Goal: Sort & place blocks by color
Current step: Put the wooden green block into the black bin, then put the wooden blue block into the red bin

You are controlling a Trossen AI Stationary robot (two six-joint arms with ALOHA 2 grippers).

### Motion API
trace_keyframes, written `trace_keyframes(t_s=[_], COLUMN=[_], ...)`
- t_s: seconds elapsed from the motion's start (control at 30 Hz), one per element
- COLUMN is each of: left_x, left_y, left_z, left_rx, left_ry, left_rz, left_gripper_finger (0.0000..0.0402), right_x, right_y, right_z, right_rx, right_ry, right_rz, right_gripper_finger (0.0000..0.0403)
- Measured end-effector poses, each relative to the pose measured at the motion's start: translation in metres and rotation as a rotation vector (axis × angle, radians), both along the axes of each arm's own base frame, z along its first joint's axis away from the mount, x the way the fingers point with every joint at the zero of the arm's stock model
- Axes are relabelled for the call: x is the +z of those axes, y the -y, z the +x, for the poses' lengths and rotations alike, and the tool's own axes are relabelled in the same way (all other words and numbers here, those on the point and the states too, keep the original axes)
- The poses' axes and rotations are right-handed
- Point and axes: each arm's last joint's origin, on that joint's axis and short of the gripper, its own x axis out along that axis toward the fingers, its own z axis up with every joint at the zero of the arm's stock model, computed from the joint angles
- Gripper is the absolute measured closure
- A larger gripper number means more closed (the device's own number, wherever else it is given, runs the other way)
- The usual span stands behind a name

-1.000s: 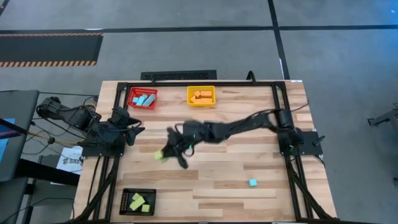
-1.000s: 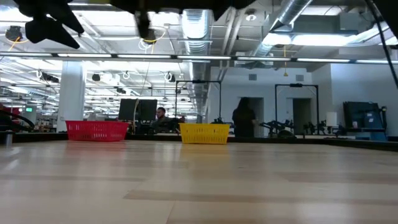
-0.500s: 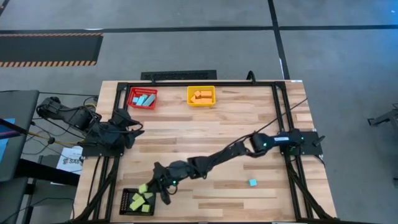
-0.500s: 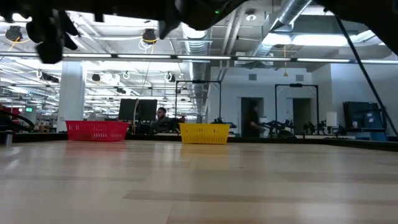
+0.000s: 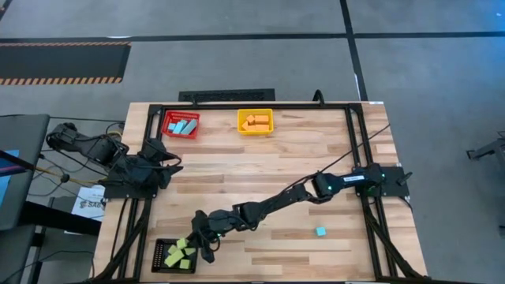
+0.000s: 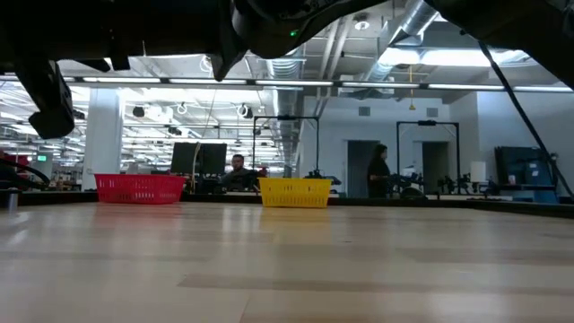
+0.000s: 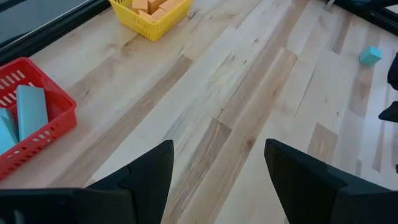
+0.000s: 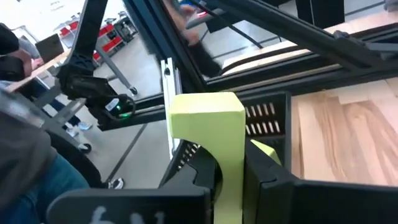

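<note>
High view: the right gripper [image 5: 192, 242] hangs over the black wire bin [image 5: 163, 267] at the table's near-left corner, clamped narrowly on a light green block [image 5: 182, 241].

Right wrist view: that block [image 8: 208, 134] sits upright between the fingers [image 8: 268, 173].

Left wrist view: the left gripper [image 7: 217, 168] waits, jaws apart, empty.

No legible writing.

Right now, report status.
Right gripper over black tray, fingers shut on green block. Left gripper parked at table's left edge, fingers open. Nothing blocking.

4 cams: overhead, table-level, two wrist.
Overhead and left wrist share the table [image 5: 316, 150], red tray [image 7: 31, 124], yellow tray [image 5: 255, 121].
</note>
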Motion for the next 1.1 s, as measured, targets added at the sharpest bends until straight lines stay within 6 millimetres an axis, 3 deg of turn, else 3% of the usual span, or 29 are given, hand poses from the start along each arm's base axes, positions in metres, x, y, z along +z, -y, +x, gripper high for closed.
trace_keyframes(t_s=[0.27, 0.7, 0.87, 0.97, 1.1], left_x=[0.000, 0.000, 0.000, 0.000, 0.000], left_y=[0.000, 0.000, 0.000, 0.000, 0.000], left_z=[0.000, 0.000, 0.000, 0.000, 0.000], left_rx=[0.001, 0.014, 0.015, 0.019, 0.021], left_ry=[0.004, 0.010, 0.010, 0.012, 0.013], left_rz=[-0.004, -0.018, -0.019, -0.023, -0.022], left_gripper_finger=[0.0162, 0.0162, 0.0162, 0.0162, 0.0162], right_x=[-0.003, 0.000, 0.005, 0.022, 0.061], right_y=[-0.001, -0.001, 0.006, 0.016, 0.041], right_z=[-0.001, -0.001, 0.000, -0.003, -0.023], right_rx=[0.025, 0.045, 0.065, 0.136, 0.200], right_ry=[-0.026, 0.001, -0.006, -0.102, -0.355], right_rz=[-0.006, 0.000, 0.003, 0.001, -0.020], right_gripper_finger=[0.0329, 0.0179, 0.0151, 0.0148, 0.0148])
